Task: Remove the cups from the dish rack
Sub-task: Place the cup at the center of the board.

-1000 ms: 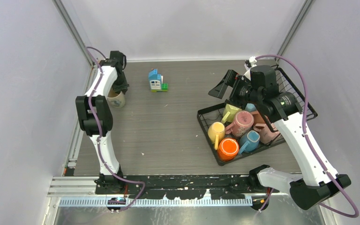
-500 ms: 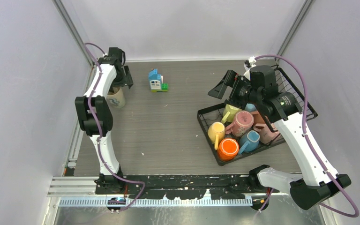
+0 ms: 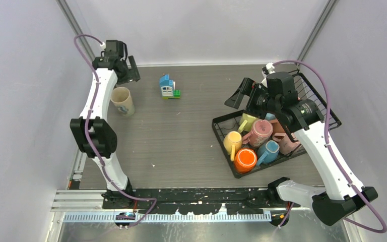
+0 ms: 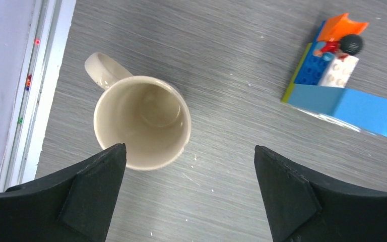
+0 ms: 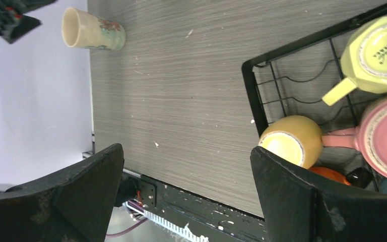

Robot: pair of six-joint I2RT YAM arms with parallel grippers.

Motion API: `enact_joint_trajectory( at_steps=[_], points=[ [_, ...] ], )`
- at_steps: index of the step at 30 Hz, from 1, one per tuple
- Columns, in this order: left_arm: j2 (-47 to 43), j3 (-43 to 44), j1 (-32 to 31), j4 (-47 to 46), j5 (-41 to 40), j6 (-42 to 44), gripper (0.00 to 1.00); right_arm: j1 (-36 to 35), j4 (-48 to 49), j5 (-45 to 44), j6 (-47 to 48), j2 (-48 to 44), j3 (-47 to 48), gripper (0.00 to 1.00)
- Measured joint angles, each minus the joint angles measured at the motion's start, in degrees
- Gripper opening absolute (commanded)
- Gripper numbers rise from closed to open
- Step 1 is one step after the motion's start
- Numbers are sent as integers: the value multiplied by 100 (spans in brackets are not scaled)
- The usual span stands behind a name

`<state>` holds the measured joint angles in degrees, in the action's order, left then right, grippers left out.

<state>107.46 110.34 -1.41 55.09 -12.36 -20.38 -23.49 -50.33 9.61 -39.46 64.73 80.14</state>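
The cream mug [image 4: 141, 121] stands upright, its handle toward the upper left. The left gripper [image 4: 189, 151] and right gripper [image 5: 186, 151] gape wide, empty.

grey wood-grain table [image 3: 191, 141] enclosed by plain pale walls [image 3: 25, 101], metal rail [image 3: 75, 200] along its near edge.

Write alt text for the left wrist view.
An empty cream mug stands upright on the grey table, handle toward the upper left. The left pincer hangs open above it, holding nothing; a toy block house sits at upper right.
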Motion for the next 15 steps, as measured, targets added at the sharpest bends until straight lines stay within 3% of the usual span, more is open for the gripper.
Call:
enact_joint_trajectory(
  at_steps=[6,15],
  points=[
    [-627,-20,-389,-15,0,-7,100,-210,-278,-472,76,0,-7,100],
    [-1591,-925,-1650,-181,125,-131,100,-1097,-728,-1714,184,2,-131,100]
  ],
)
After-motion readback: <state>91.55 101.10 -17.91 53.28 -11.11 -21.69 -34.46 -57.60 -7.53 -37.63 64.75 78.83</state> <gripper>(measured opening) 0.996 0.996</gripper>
